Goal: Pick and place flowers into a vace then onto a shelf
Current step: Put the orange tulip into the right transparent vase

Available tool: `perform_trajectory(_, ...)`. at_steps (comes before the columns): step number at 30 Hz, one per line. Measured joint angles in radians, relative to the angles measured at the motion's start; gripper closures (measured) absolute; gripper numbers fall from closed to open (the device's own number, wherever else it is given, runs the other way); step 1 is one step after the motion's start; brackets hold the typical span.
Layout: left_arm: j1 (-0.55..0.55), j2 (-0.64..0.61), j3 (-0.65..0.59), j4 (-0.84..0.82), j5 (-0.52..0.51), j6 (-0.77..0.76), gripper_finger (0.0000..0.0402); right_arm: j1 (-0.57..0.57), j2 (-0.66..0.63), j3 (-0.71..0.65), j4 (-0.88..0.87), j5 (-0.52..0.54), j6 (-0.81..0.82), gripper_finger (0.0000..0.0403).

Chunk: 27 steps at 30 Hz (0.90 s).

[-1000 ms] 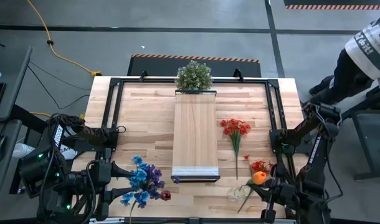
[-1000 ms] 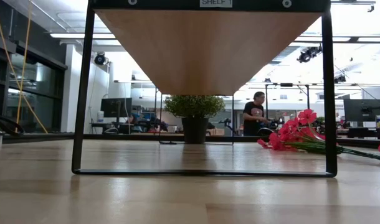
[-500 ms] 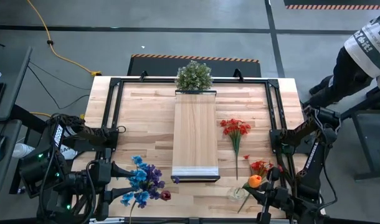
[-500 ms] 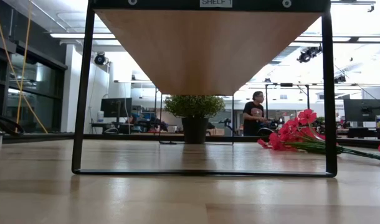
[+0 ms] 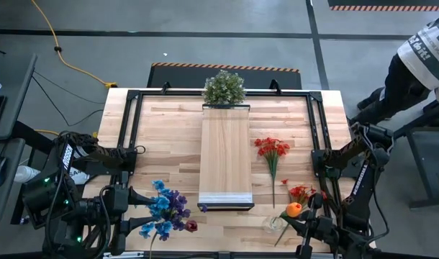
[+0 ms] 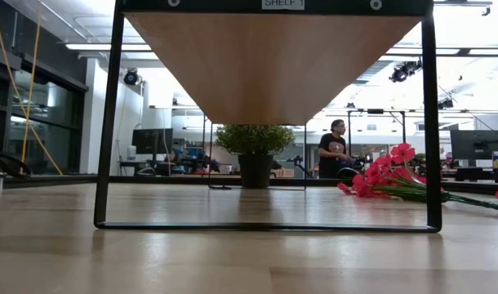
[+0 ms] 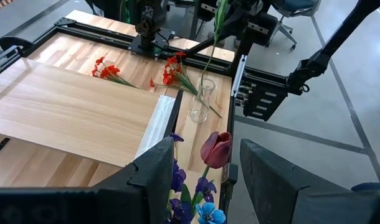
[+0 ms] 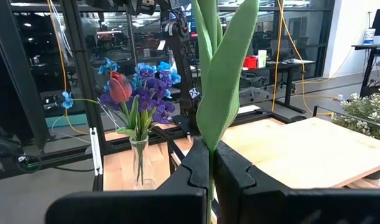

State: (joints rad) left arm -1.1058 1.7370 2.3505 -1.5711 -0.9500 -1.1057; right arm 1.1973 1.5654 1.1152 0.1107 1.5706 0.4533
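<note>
A bunch of blue and purple flowers with one dark red bloom stands in a glass vase at the table's near left. My left gripper hangs open above the bunch, whose blooms show between the fingers. A second clear vase stands upright at the near right. Beside it, my right gripper is shut on the orange flower. Bright red flowers and a smaller red sprig lie on the table. The raised shelf spans the middle. My right gripper pinches the orange flower's green stem between its two fingers, just below the long leaves. The fingers lie level, pointing toward the table's left, across the stem. The stem stands upright above the fingers, and its lower end shows below the gripper.
A bushy green plant stands at the shelf's far end. Black frame rails run along both table sides. A person is beyond the table's far right corner. Bare wood lies left of the shelf.
My right gripper has edged the orange flower slightly toward the table's near left, then kept still. The flower stays upright in the hold.
</note>
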Motion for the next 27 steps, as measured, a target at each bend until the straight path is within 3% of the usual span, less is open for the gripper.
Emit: perform_trajectory(27,0.0,0.0,0.0,0.0,0.017,0.0,0.0186,0.002,0.081,0.0,-0.01,0.001,0.064,0.0402)
